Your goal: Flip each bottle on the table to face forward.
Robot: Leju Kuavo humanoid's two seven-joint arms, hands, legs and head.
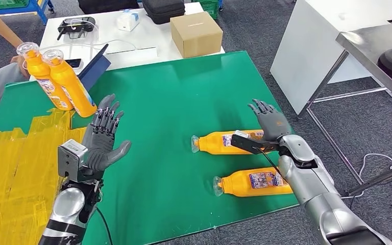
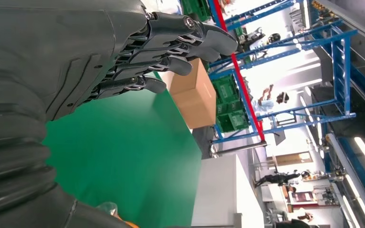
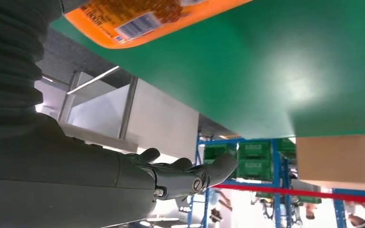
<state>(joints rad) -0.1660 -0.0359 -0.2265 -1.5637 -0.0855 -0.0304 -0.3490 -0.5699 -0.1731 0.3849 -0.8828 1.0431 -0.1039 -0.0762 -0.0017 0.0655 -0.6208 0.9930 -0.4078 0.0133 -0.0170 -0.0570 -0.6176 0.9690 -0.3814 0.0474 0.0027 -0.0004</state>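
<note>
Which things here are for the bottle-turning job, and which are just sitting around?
For the job:
- far lying bottle
- near lying bottle
- two bottles standing on the table
- green mat
- left hand, open
- right hand, open, by the far bottle

Just lying about:
- cardboard box
- black case
- tablet
- yellow tape patch

Bright even overhead light, soft shadows. Glare patch on green mat [image 3: 309,90]. Wrist views blown out in background, near hand surfaces blurred.
</note>
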